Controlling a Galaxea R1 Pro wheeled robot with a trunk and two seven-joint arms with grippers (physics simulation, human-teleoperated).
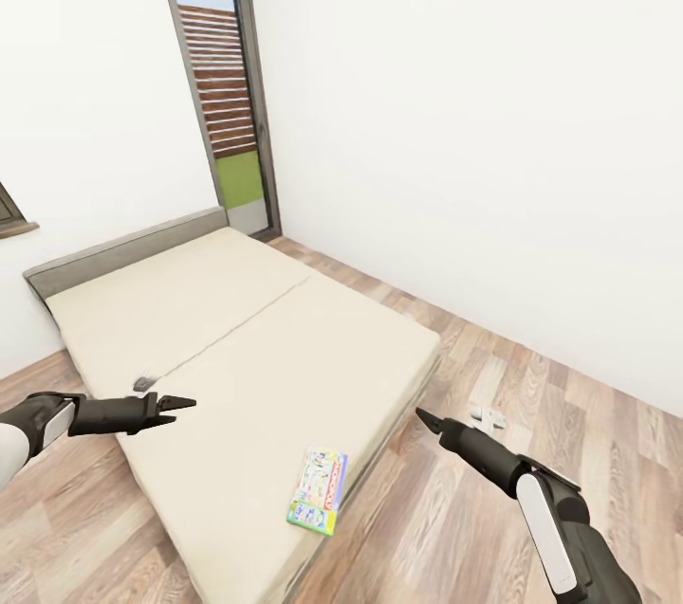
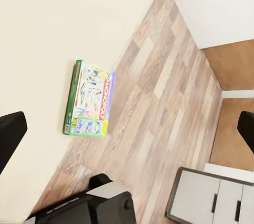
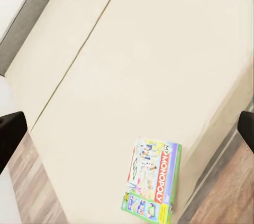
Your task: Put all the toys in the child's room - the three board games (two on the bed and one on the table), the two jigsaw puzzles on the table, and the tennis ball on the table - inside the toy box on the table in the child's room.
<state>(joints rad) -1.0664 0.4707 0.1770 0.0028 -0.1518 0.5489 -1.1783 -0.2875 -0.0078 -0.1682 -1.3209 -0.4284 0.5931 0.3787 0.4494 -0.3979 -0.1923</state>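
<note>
I am looking down from the head camera at the bed [image 1: 237,338], whose beige mattress is lying along the white wall with its low grey headboard [image 1: 123,248] at the far end, next to a tall grey-framed window [image 1: 218,73]. One board game [image 1: 319,490] is lying flat on the mattress, close to the near corner of the bed and just inside its floor-side edge; its pastel cover is facing up, and in both wrist views I am reading the word MONOPOLY on it [image 2: 89,99] [image 3: 152,182]. I am holding the left pincer [image 1: 180,403] out over the near part of the bed, well apart from the board game and touching nothing; in the head view its tips are showing separately, and in the left wrist view its fingers [image 2: 10,137] are sitting at opposite edges of the picture, so I am taking the jaws as spread apart and empty. The right pincer [image 1: 425,421] is hovering over the wood-plank floor [image 1: 531,395] just beside the bed's near corner, also apart from the board game; its fingers [image 3: 10,134] are likewise showing wide apart in the right wrist view, with nothing between them. A small pale object [image 1: 489,416] is lying on the floor beyond the right pincer, too small for me to identify. The left wrist view is also catching a white drawer unit [image 2: 211,197] standing on the floor away from the bed.
</note>
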